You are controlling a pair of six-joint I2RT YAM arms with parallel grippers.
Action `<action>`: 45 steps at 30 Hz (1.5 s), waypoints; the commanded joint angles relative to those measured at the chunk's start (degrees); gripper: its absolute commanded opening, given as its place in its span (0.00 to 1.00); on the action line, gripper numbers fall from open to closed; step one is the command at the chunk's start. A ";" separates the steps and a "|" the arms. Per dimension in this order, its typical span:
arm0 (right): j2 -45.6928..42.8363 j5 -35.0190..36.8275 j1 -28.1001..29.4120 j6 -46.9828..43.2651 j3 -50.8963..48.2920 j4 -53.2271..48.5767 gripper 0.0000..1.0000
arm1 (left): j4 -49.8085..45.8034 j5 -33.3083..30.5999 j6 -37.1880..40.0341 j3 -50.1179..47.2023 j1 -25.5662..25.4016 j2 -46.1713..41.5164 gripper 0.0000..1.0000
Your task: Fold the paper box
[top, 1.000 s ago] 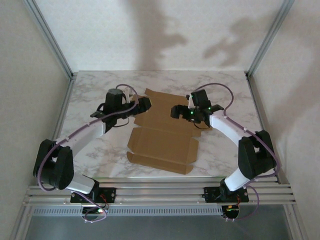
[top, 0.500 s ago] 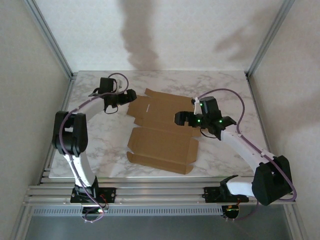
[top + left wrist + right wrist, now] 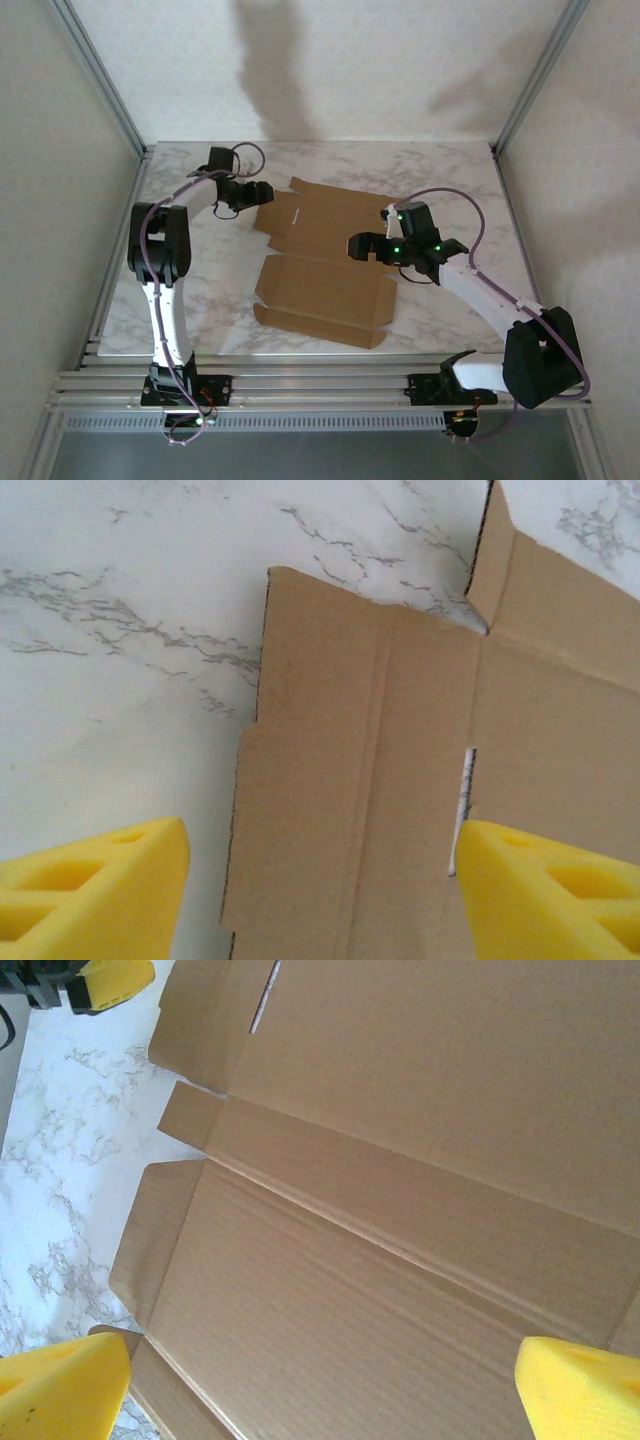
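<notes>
The paper box [image 3: 320,290] lies flat (mostly), long axis running near-to-far.

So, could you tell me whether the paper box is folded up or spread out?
Spread out: the paper box lies as an open sheet on the table, no walls closed up.

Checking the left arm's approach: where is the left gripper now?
In the top view, the left gripper is far left, at the far-left flap of the paper box, jaws apart across the flap's edge.
</notes>
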 commanded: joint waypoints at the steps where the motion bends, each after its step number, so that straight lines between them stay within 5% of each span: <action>1: -0.07 -0.44 0.25 0.68 -1.05 1.14 0.99 | -4.06 -0.01 1.89 3.06 0.27 2.16 0.70; 27: 9.21 -1.37 1.74 3.96 -3.69 7.18 0.99 | -6.87 11.54 4.03 8.50 -0.12 5.80 0.44; 45: 19.01 5.58 4.67 5.66 -1.84 2.21 0.99 | -13.41 11.45 12.01 11.16 -1.97 4.13 0.28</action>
